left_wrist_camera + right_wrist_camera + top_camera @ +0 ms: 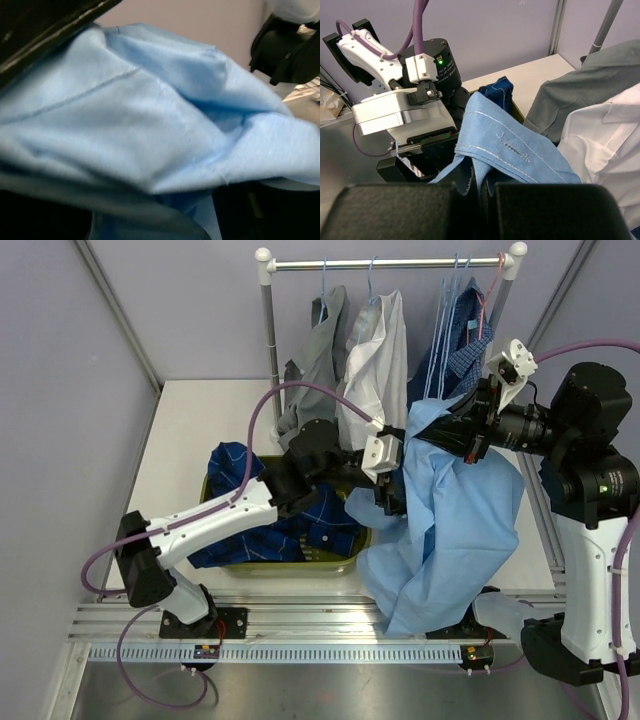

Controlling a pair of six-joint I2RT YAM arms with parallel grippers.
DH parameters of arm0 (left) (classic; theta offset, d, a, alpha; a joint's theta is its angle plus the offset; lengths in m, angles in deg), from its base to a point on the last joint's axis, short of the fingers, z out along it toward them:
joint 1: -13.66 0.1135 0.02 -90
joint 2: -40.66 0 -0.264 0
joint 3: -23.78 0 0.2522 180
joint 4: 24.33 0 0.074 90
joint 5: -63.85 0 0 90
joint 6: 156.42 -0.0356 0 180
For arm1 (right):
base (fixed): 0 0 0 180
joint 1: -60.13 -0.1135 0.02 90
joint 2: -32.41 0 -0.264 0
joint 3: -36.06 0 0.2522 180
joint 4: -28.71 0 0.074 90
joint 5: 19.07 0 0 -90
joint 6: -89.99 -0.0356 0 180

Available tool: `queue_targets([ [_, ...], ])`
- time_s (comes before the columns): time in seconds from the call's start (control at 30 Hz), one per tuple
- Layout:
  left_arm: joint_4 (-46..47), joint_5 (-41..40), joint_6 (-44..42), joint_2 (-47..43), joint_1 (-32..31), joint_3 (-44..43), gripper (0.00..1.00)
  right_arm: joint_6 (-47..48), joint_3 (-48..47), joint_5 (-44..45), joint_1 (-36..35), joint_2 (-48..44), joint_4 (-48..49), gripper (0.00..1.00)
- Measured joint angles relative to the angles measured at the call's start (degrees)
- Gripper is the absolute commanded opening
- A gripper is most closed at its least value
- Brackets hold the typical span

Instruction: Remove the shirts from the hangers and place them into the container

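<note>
Nearest me, the tail of the light blue shirt (450, 530) spills over the front edge of the desk (190, 430) and onto the metal framing between the two arm bases. Just left of it sits the olive-green tub (345, 562), its near rim close to that same edge, with the dark blue windowpane-check shirt (235, 470) heaped inside and lapping over the left rim. White desk shows to the left of the tub and behind it.

The left arm stretches high and nearly flat above the tub, its left gripper (390, 498) pushed into the shirt's left side; fabric fills its camera, so I cannot tell how its jaws stand. The right arm rises from its base and bends leftward, and the right gripper (445, 428) has its jaws pressed together on a stitched edge of the light blue shirt, holding it up above the desk.

At the back, the silver rail (390, 262) carries the grey shirt (322, 345), the white shirt (378, 370) and the navy small-check shirt (462, 335) on light-blue hangers (323, 285), with a pinkish-red hanger (490, 295) at the right end.
</note>
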Motion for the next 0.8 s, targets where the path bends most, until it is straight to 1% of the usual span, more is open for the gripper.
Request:
queue_targets([
  [0.07,0.6,1.9,2.2,2.1,-0.7,-1.4,0.31,-0.1,1.4,0.0,0.2,-0.9,0.1,0.00],
  [0.1,0.9,2.5,3.0,2.8,-0.9,-2.0,0.08,-0.2,1.8,0.0,0.3,-1.3,0.1,0.00],
  [0.13,1.0,3.0,3.8,3.3,-1.0,-2.4,0.00,-0.3,1.9,0.0,0.4,-1.6,0.0,0.00],
  [0.23,1.7,3.8,5.3,3.5,-0.9,-2.5,0.00,-0.3,2.1,0.3,0.8,-2.4,-0.1,0.00],
  [0.3,1.5,4.0,5.7,3.0,-0.9,-2.4,0.00,-0.1,2.1,1.4,1.1,-3.0,-0.3,0.02],
  [0.4,-1.9,3.1,5.7,0.8,-0.7,-2.3,0.00,0.3,1.8,4.9,1.5,-4.0,-1.5,0.24],
  [0.43,-3.0,2.8,5.7,-0.2,-0.5,-2.1,0.00,0.6,1.6,6.9,1.6,-4.3,-1.7,0.44],
  [0.47,-4.3,2.1,5.9,-1.7,-0.1,-1.8,0.00,0.7,1.1,9.5,1.8,-4.6,-2.2,0.56],
  [0.53,-6.0,1.3,7.1,-5.4,1.3,-1.0,0.00,1.6,0.1,14.7,2.4,-5.2,-3.0,0.75],
  [0.57,-6.5,0.7,8.0,-7.4,2.4,-0.7,0.00,2.1,-0.3,17.2,2.5,-5.5,-3.2,0.88],
  [0.6,-6.8,0.2,9.2,-9.4,3.9,-0.5,0.00,2.4,-0.5,19.0,2.6,-5.7,-3.4,0.93],
  [0.67,-7.0,-0.7,11.4,-12.7,7.0,-0.3,0.00,3.2,-0.8,22.9,2.9,-6.6,-4.2,0.99],
  [0.8,-6.4,-2.7,16.4,-17.9,14.0,-0.3,0.00,4.0,-0.7,28.0,3.4,-8.2,-5.2,0.99],
])
